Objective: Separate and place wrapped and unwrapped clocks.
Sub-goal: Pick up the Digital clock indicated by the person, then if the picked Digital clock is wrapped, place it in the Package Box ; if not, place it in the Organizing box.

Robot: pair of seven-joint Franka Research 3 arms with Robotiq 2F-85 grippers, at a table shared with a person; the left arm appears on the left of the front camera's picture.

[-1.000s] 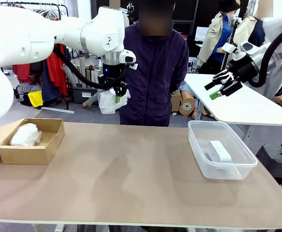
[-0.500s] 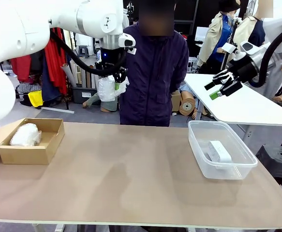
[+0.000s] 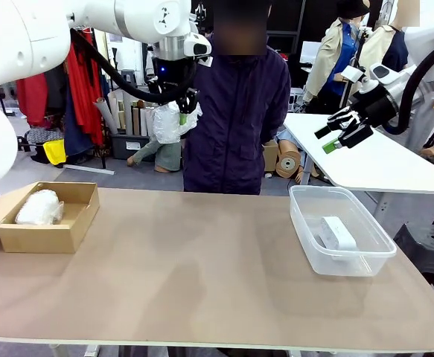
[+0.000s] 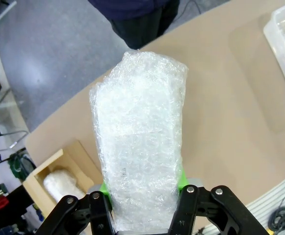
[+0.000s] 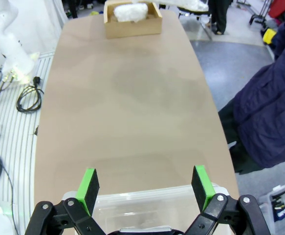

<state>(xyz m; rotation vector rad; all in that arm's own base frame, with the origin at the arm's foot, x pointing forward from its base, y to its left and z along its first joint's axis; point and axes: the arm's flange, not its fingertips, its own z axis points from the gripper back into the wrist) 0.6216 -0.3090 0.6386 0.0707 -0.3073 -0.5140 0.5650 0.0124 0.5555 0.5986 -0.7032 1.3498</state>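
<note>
On the table (image 3: pixel 202 275), near its left edge, the cardboard box (image 3: pixel 42 230) already holds one wrapped clock (image 3: pixel 39 207), so that part of the sorting looks done. Near the right edge the clear tub (image 3: pixel 341 256) holds the bare clock (image 3: pixel 336 233), which also seems to be in its place. What is left, by my reading, is the second wrapped clock (image 3: pixel 172 123): the left gripper (image 3: pixel 181 119) holds it clamped between its green pads, high above the far edge of the table in front of the person (image 3: pixel 235 111), well apart from the box. In the left wrist view the bundle (image 4: pixel 140 142) rises from between the fingers, with the box below it near the table's corner. It probably belongs in the box beside the first bundle. The right gripper (image 3: pixel 336 134) hangs above the tub with its jaws wide and nothing between them.
</note>
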